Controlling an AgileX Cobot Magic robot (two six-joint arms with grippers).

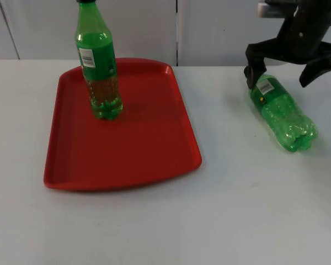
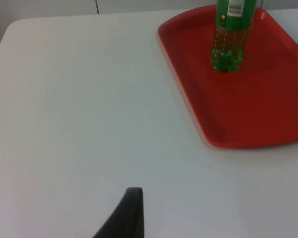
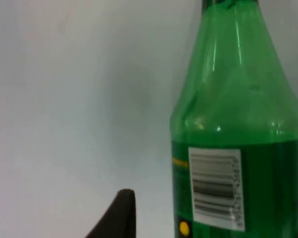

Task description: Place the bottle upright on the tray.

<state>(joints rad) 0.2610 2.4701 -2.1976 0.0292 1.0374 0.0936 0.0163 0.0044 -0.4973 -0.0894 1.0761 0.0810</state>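
Red plastic tray (image 1: 154, 160) with raised rim and rounded corners lies closest on the white counter (image 1: 237, 221), on its left half, its far edge near the grey partition wall (image 1: 209, 27).

Standing upright on the tray's far-left part: one green transparent plastic bottle (image 1: 99, 77), dark cap at top, white barcode label on its green band, red tray showing through the lower body. Left wrist view gives the same upright bottle (image 2: 228, 39) on the tray (image 2: 258, 124), with bare counter (image 2: 89, 99) beside it.

Second green plastic bottle (image 1: 281, 113) lies on its side on the counter, well apart from the tray, on the right half. Its lobed base points toward the near-right, its neck toward the far-left and under the arm. White barcode label faces up near the shoulder. In the right wrist view this lying bottle (image 3: 238, 148) is seen close: neck, shoulder, barcode label, yellow mark beside it.

Right gripper (image 1: 289, 69) hangs over the neck end of the lying bottle, black fingers (image 1: 255, 69) spread wide on either side, not closed on anything. Whether a fingertip touches the bottle cannot be told.

Left gripper (image 2: 131, 213): one black fingertip over bare counter, off the tray's side; arm waiting; gripper open.
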